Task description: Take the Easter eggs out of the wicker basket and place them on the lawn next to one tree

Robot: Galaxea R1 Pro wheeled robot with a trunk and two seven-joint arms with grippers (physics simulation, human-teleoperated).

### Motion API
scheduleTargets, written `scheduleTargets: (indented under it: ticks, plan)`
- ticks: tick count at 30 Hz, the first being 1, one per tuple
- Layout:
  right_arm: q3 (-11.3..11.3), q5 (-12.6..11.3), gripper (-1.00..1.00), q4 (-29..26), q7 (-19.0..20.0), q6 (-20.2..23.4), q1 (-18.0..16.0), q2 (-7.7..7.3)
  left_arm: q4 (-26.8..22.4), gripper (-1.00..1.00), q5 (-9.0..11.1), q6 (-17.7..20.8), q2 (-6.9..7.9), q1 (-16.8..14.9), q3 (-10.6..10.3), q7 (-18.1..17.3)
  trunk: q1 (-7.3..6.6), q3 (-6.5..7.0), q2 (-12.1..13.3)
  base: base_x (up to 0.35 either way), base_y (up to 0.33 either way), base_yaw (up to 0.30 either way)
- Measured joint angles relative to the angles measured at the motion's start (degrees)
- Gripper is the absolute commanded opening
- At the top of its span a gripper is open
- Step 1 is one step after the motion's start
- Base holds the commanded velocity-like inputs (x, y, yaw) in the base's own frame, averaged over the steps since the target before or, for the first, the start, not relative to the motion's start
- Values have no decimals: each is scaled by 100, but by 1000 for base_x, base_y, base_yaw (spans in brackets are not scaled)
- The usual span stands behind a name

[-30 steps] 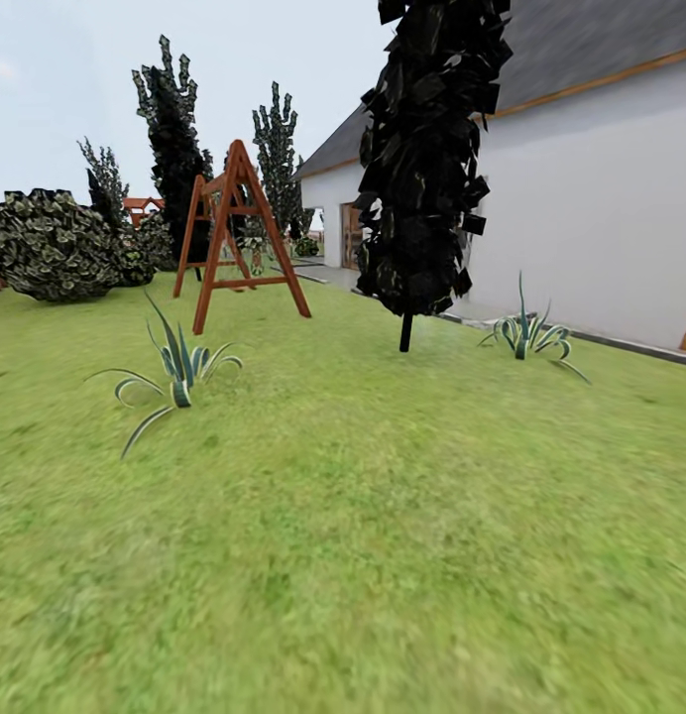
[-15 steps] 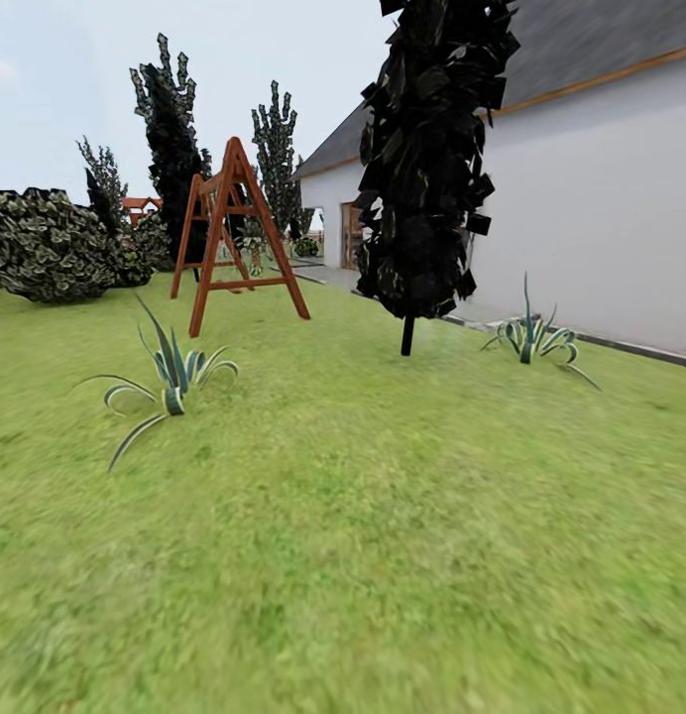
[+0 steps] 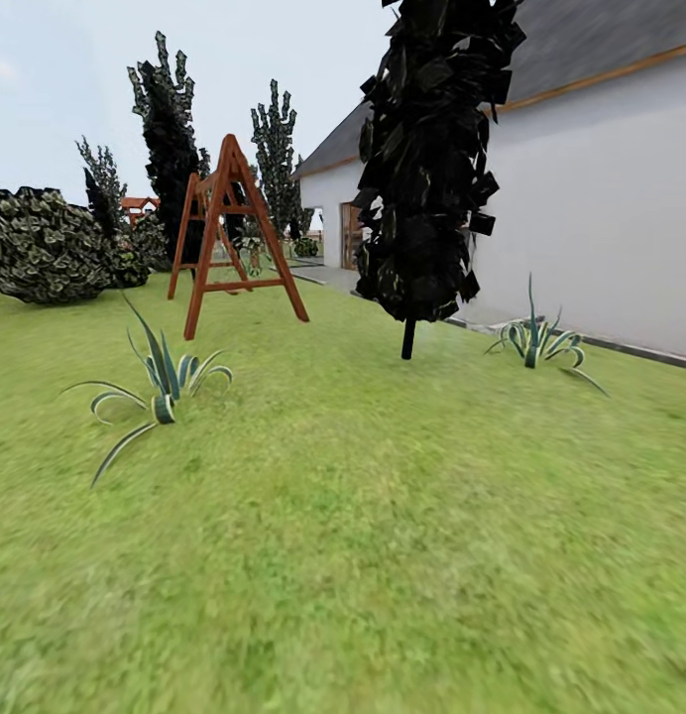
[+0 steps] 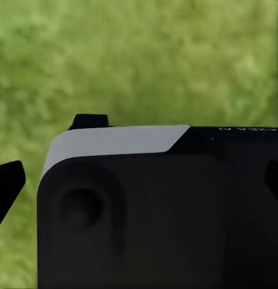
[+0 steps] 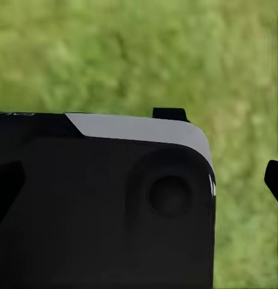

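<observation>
**Clerk:** Ground, first entry?

**Keeper:** Wide flat lawn of bright green mottled grass [image 3: 383,555], running from the head view's foreground back to the buildings. It also lies blurred behind the black housings in both wrist views.

**Clerk:** Standing stock on it?

**Keeper:** One narrow black conifer on a thin dark stem [image 3: 427,159], centre right. One red-brown wooden A-frame swing stand [image 3: 234,233], left of centre and farther back. Two spiky green-and-white striped agave plants: one left [image 3: 160,382], one right [image 3: 536,342] near the white wall. One rounded dark shrub flecked pale [image 3: 41,243] at the far left. More tall black conifers [image 3: 170,129] behind the swing stand.

**Clerk:** Structures?

**Keeper:** One white-walled house with a grey roof [image 3: 591,198] along the right side.

**Clerk:** Left claw [image 4: 9,186]?

**Keeper:** A black fingertip at each side edge of the picture beside a black-and-grey housing; released or clenched, I cannot tell.

**Clerk:** Right claw [image 5: 274,180]?

**Keeper:** Likewise, one dark tip at each side edge; state cannot be told.

**Clerk:** Eggs, basket?

**Keeper:** Not among the items seen; of the task's things, just the lawn and trees.
</observation>
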Motion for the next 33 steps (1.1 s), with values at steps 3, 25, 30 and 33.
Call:
scheduleTargets:
  ticks: [3,25,30,33]
  plan:
    - [0,-1,100,0,0,0,0,0,0,100,0,0,0,0,0,2,0,0,0,314,-138,0]
    - [0,0,100,5,0,0,0,-9,0,100,0,0,0,-2,4,6,0,0,0,306,-156,10]
    - [0,1,100,8,0,0,0,-12,0,100,0,0,0,0,5,6,0,0,0,293,-175,181]
    - [0,0,100,9,0,0,0,-16,0,100,0,0,0,0,4,6,0,0,0,291,-177,256]
